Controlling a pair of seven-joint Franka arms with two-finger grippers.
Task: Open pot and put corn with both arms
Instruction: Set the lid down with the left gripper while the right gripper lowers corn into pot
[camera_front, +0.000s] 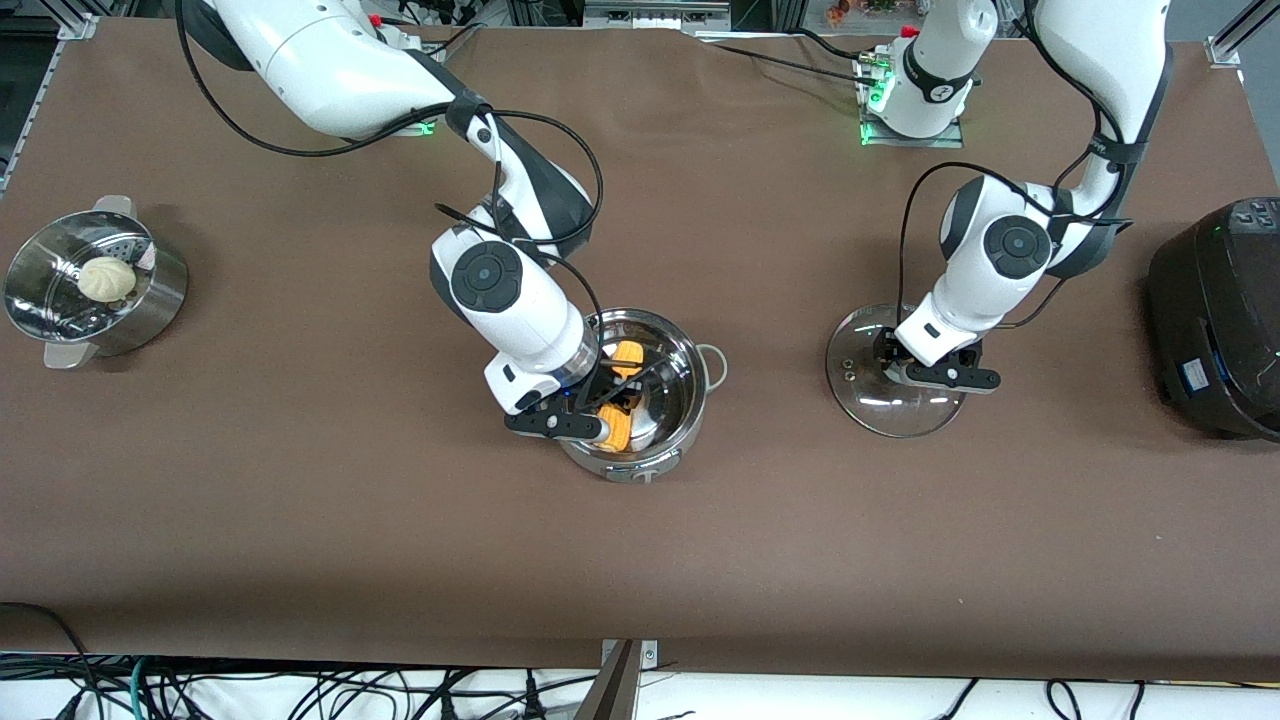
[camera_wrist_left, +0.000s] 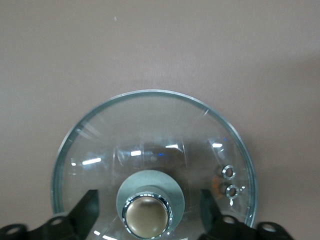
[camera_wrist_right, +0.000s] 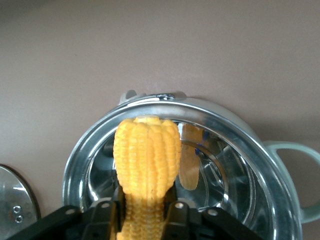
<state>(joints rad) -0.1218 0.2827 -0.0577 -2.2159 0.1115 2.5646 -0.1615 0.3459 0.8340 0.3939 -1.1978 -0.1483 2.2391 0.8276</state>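
The steel pot (camera_front: 640, 462) stands open near the table's middle. My right gripper (camera_front: 608, 398) is shut on the yellow corn (camera_front: 626, 358) and holds it above the pot's mouth. In the right wrist view the corn (camera_wrist_right: 147, 155) sticks out from between the fingers of my right gripper (camera_wrist_right: 145, 202), over the pot's opening. The glass lid (camera_front: 868, 402) lies flat on the table toward the left arm's end. My left gripper (camera_front: 925, 375) hovers low over it. In the left wrist view my left gripper (camera_wrist_left: 148, 211) is open, its fingers clear of the copper knob (camera_wrist_left: 147, 216) on either side.
A steel steamer pot (camera_front: 150, 310) with a white bun (camera_front: 107, 278) stands at the right arm's end of the table. A large black appliance (camera_front: 1220, 320) stands at the left arm's end. The lid's edge also shows in the right wrist view (camera_wrist_right: 15, 200).
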